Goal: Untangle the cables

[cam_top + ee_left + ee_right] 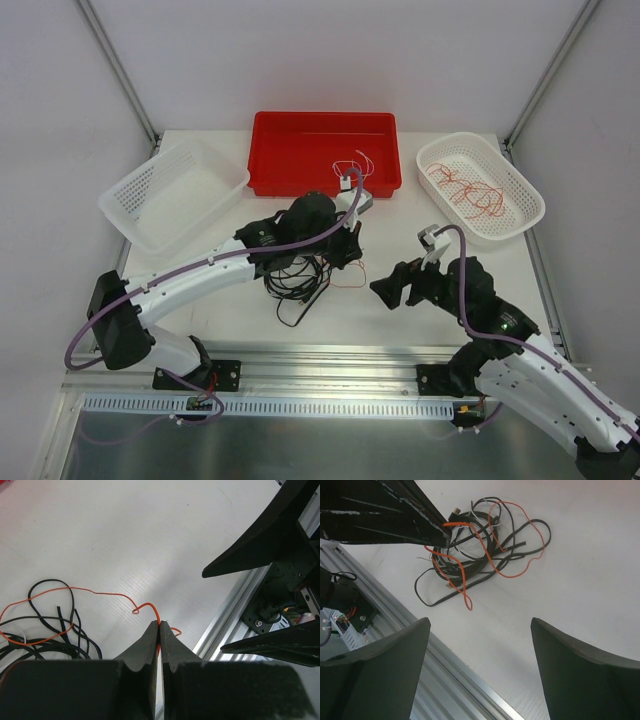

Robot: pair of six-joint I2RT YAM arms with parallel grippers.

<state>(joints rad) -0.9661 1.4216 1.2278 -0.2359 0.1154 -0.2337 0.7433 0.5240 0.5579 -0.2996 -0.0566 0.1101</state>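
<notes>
A tangle of thin black, red-orange and white cables [295,280] lies on the white table in front of the left arm; it also shows in the right wrist view [485,545]. My left gripper [350,250] is just right of the tangle, and in its wrist view the jaws [160,624] are shut on a red-orange wire [110,594] that trails left to the black loops [50,630]. My right gripper [395,290] is open and empty [480,622], a short way right of the tangle and pointing at it.
A red bin [325,150] stands at the back, with a small white connector and thin wires [350,180] at its front edge. A white basket [170,195] is at back left. Another white basket [520,205] at back right holds red-orange wires [470,190]. An aluminium rail [330,355] runs along the near edge.
</notes>
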